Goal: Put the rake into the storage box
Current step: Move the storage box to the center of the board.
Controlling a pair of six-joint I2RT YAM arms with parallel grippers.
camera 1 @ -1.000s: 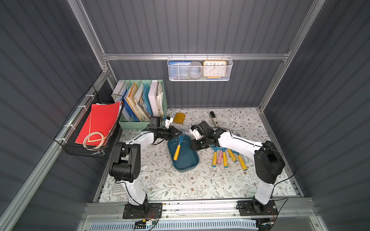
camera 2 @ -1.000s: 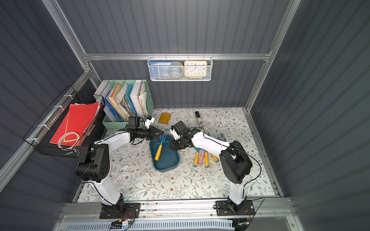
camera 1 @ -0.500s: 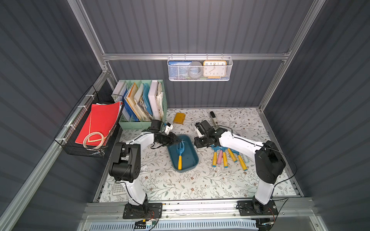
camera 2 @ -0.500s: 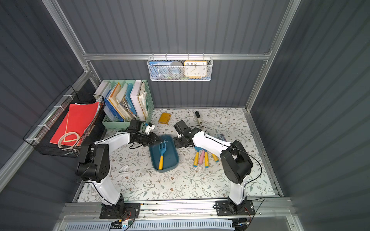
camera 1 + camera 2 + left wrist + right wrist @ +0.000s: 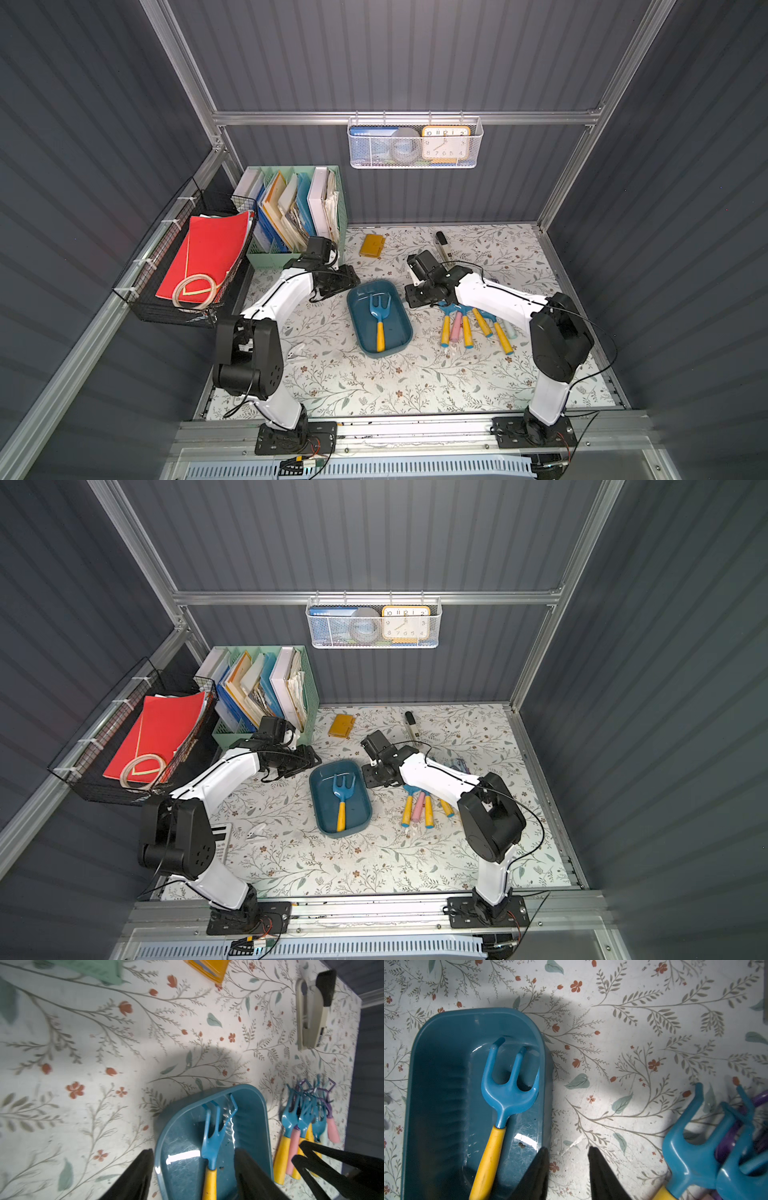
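The rake (image 5: 378, 314) is seen lying flat inside the storage box (image 5: 358, 328), a shallow teal-blue plastic tray with rounded corners and a smooth, glossy rim. The rake's head is moulded blue plastic with three blunt prongs bent at their tips, and its handle is a smooth yellow cylinder. In both top views the prongs are pointed toward the back wall and the handle toward the front rail. In the right wrist view fine scratches and a bright glint are shown on the tray floor (image 5: 527, 1138) beside the handle.

The storage box is set on the bench (image 5: 374, 386), which is covered with a pale sheet printed with sprigs, leaves and small red flowers.

The left gripper (image 5: 194, 1169) is held above the box's left rim. Its dark, tapered fingers (image 5: 137, 1176) are spread wide apart, with the rake handle seen between them but not gripped. The right gripper (image 5: 568, 1169) is held just beside the box's right rim, its black wedge-shaped fingers (image 5: 600, 1176) a little apart over bare bench, with nothing between them.

A loose cluster of toy rakes (image 5: 469, 328) with blue and purple heads and yellow, pink and pale handles is laid on the bench to the right of the box.
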